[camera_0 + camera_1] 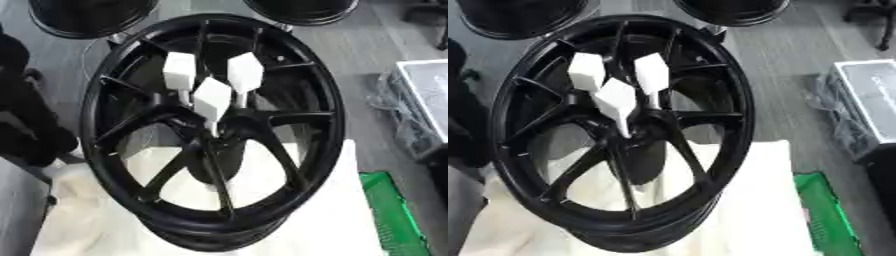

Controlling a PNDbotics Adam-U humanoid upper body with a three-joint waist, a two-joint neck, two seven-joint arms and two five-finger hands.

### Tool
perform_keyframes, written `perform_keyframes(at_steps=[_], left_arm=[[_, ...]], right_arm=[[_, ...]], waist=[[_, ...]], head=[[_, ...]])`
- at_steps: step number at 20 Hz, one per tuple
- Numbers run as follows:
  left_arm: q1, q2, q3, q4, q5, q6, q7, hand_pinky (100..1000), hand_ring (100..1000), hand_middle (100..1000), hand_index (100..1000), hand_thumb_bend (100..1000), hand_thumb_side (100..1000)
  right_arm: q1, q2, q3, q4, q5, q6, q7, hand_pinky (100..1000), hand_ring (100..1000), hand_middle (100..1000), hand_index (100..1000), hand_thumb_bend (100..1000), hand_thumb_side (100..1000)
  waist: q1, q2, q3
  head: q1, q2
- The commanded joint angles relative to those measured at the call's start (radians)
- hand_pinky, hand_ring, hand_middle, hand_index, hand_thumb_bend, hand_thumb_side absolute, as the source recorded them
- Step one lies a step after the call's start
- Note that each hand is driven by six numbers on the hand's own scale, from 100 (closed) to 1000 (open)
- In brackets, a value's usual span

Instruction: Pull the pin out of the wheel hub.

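— on the white cloth [306, 220] at the middle of both views, what stands there?
— a black wheel hub [210, 125], lying flat, face up, spokes running to the centre.
— and the pins?
— three white pins [213, 98] with blocky heads stick out near the centre, close together: one upper left [179, 70], one upper right [244, 73], one lower and in front. their thin stems go down toward the hub's middle.
— the robot's hands?
— neither one shows in either view, so i cannot tell how their fingers stand.
— anything around the wheel?
— more black wheels [87, 17] along the far edge, a green crate [394, 215] at the lower right, a grey box [872, 95] wrapped in clear film at the right, grey floor [350, 45] behind.
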Motion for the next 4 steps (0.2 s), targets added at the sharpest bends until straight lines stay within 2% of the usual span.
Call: perform_keyframes(at_steps=[1,4], left_arm=[[-0.017,0.016,-0.003,-0.023,0.001,0.001,-0.008,629,741,662,767,100,846],[-0.025,0.012,-0.015,-0.022,0.003,0.003,-0.019,629,741,662,767,100,846]], right_arm=[[-0.027,-0.037,0.028,-0.076,-0.156,-0.087,-0.058,778,798,768,945,100,726],[-0.075,-0.054,0.068,-0.112,-0.25,-0.177,-0.047,765,772,744,921,100,712]], waist=[[-0.005,-0.016,0.003],[-0.006,-0.019,0.007]], head=[[-0.004,-0.001],[-0.007,-0.001]])
